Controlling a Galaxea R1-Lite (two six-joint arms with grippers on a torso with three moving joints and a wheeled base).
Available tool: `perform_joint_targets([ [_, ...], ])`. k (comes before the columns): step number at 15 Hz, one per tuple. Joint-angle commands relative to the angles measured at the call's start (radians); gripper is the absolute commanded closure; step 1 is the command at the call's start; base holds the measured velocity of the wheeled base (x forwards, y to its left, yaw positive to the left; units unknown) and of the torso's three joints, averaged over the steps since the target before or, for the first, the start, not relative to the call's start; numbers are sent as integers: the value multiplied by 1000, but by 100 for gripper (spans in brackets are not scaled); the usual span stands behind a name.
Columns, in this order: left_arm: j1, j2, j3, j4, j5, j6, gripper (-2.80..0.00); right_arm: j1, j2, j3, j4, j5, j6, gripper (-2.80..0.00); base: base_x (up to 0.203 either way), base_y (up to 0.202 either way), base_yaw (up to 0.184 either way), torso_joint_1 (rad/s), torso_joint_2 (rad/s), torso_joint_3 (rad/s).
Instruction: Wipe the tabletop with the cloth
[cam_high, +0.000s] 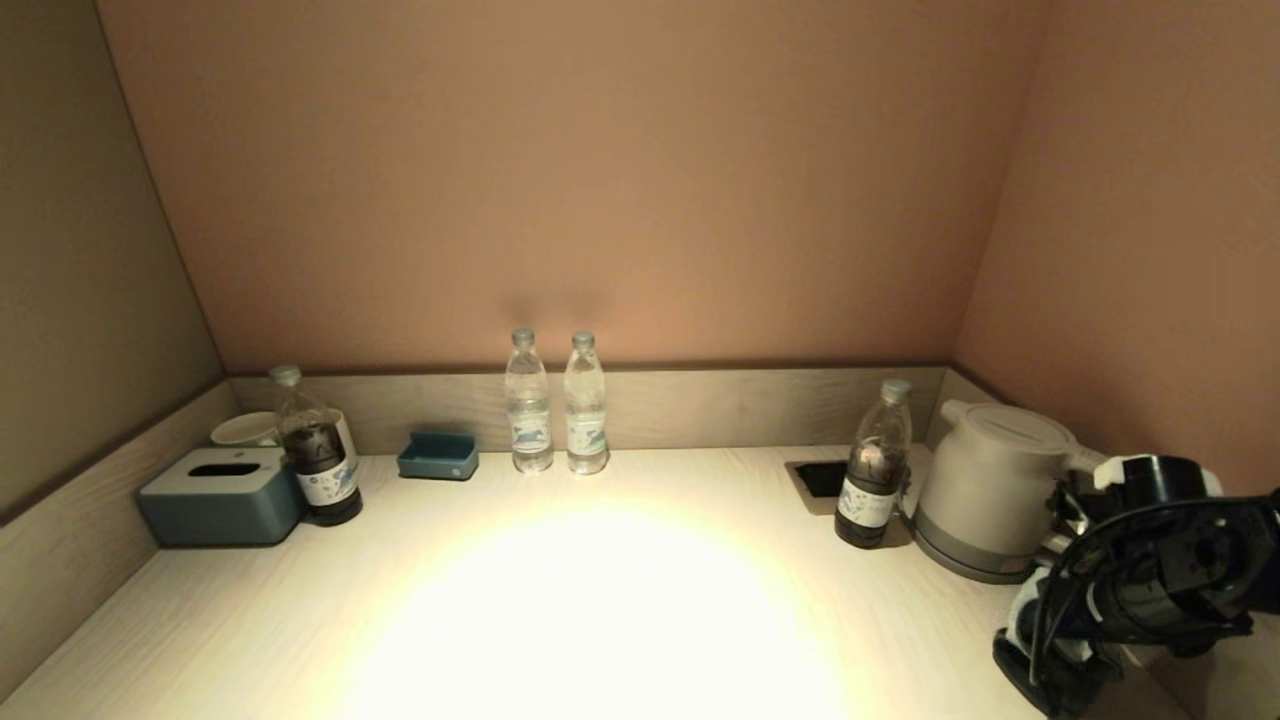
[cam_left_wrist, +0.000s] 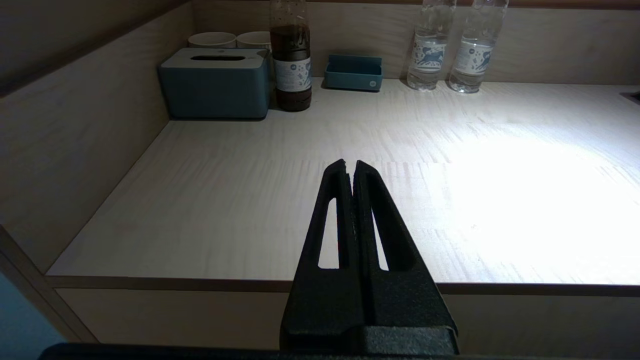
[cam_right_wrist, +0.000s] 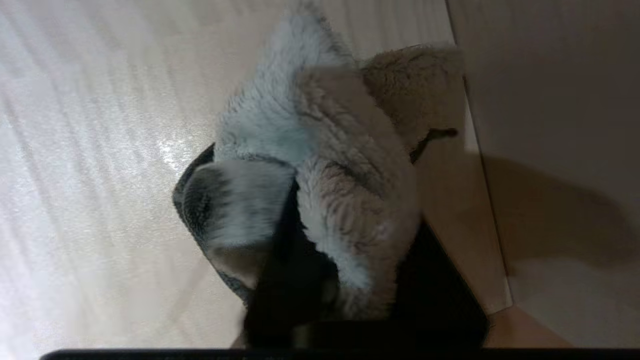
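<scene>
Left gripper (cam_left_wrist: 350, 167) parked off the near edge, fingers clenched, empty. Tabletop (cam_high: 600, 600) shows no wipe marks, so progress can't be judged. Right gripper (cam_right_wrist: 345, 280) at the right rim grasps the bunched cloth (cam_right_wrist: 325, 165) on the surface; its fingers are starting to open.

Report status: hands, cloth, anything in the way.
Right hand at the tabletop's right edge, bunched cloth between its fingers. Left hand shut, parked off the front edge. Kettle and dark bottle close by.

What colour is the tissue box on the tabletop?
The tissue box is blue-grey; the left wrist view shows it best.
</scene>
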Motion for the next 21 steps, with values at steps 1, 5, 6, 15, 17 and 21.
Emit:
perform_joint_targets([
  [1,0,0,0,0,0,-1,0,0,3,6,-7,1,-5,-280,0,0,0,0,0,0],
  [5,0,0,0,1,0,-1,0,11,-67,11,-22,1,-13,-280,0,0,0,0,0,0],
  [6,0,0,0,0,0,-1,0,15,-102,14,-23,4,-22,-280,0,0,0,0,0,0],
  [15,0,0,0,0,0,-1,0,143,-487,97,-20,43,-57,-280,0,0,0,0,0,0],
  [17,0,0,0,0,0,-1,0,175,-585,108,-17,66,-72,-280,0,0,0,0,0,0],
  [21,0,0,0,0,0,-1,0,200,-728,108,-7,129,-80,0,0,0,0,0,0,0],
])
